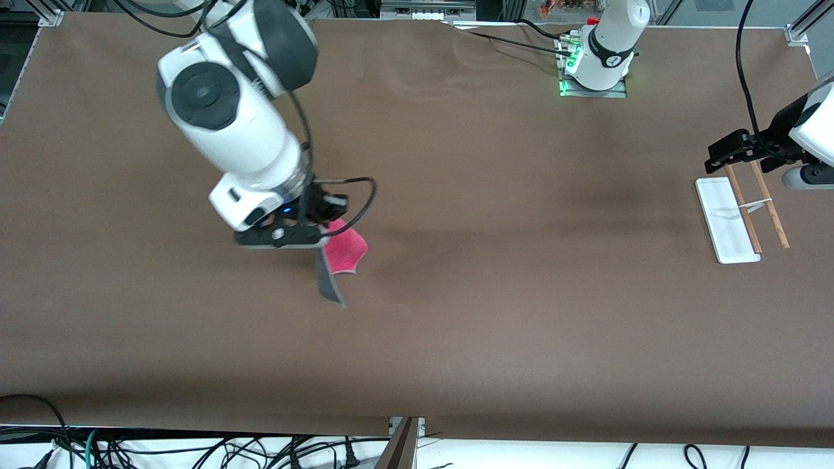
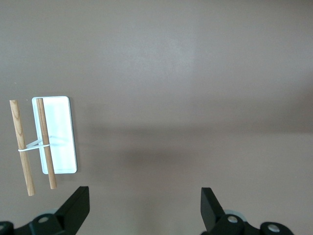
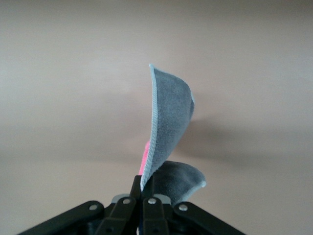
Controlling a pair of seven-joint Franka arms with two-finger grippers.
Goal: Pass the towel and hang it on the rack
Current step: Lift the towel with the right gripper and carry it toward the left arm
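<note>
Front view: right gripper [image 1: 320, 242] is pinching the towel [image 1: 344, 254] shut-fingered, dangling it over the brown table [image 1: 495, 312], well apart from the rack [image 1: 743, 218]. Left gripper [image 2: 145, 208] is waiting, fingers spread wide, high above the rack. Step: carrying toward handover. Next: bringing both grippers together.

one towel [image 1: 345, 251], one rack [image 1: 736, 221], two tools

Bare table [image 1: 521, 312] between both pincers, rack [image 1: 743, 218] alone obstructing beneath left pincer [image 1: 720, 156]
</note>
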